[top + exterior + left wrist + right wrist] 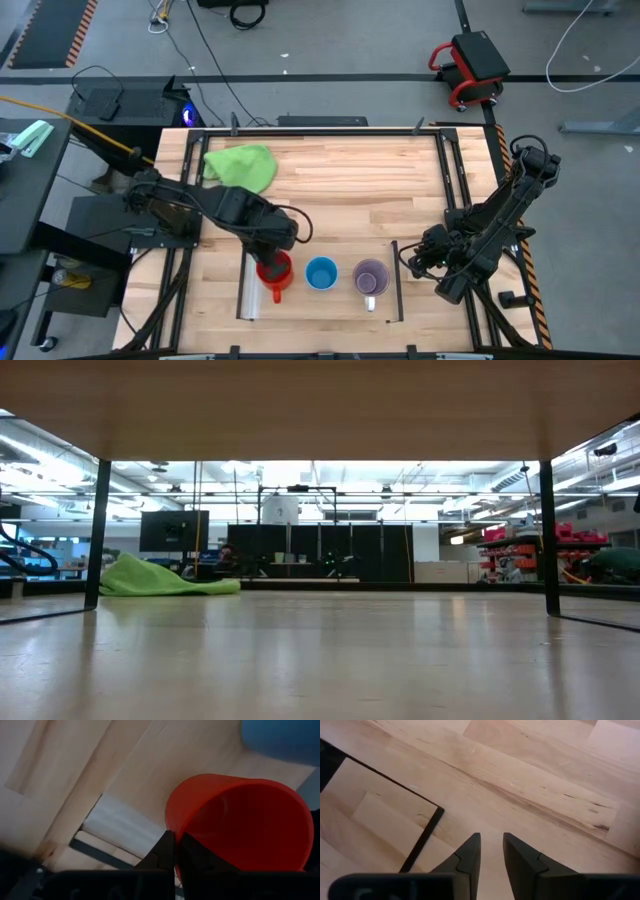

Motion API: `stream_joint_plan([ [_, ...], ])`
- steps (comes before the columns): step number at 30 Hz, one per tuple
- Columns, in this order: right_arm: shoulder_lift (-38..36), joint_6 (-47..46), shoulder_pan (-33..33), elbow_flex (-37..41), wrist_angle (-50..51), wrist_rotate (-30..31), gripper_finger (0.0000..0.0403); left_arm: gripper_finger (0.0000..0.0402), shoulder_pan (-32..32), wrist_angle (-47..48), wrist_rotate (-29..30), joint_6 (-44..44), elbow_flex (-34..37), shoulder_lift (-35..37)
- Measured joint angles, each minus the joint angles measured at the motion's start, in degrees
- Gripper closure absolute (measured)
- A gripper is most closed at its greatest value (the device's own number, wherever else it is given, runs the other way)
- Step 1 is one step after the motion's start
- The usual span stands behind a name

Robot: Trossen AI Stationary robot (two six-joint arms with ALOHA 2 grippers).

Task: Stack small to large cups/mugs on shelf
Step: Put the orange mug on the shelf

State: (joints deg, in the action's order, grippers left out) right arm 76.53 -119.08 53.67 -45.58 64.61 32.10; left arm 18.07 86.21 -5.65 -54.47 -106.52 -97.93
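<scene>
Red mug (274, 271) sits at the silvery-rail (249, 290) end of the shelf (320, 305), in a row with the light-blue cup (321, 273) and lilac mug (371, 277). The left gripper (176, 851) has its fingers pinching the red mug's rim. The right gripper (491, 851), fingers slightly spread, hovers over bare surface (340, 180) beside the thin dark rail (398, 280)

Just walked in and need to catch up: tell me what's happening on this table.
The left claw grips the rim of the red mug, at the silvery-rail end of the shelf. The blue cup and the purple mug stand beside it in a row, nothing stacked yet. The right claw waits just outside the shelf's dark rail, slightly open and empty. A green cloth lies at the table's far side.
</scene>
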Motion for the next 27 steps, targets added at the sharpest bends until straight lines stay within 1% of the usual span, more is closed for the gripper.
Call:
stream_joint_plan([
  [6, 0.0, 0.8, 0.0, 0.0, 0.6, 0.0, 0.0314, 0.0390, 1.6, -1.1, 1.3, -1.6, 0.0, -0.6],
  [16, 0.0, 0.8, 0.0, 0.0, 1.5, 0.7, 0.0315, 0.0390, 3.8, -0.6, 6.8, -3.5, -0.1, -1.4],
  [27, 0.0, 0.8, 0.0, 0.0, 1.5, 0.7, 0.0315, 0.0390, 4.7, -0.9, 7.7, -3.8, -0.1, -1.4],
])
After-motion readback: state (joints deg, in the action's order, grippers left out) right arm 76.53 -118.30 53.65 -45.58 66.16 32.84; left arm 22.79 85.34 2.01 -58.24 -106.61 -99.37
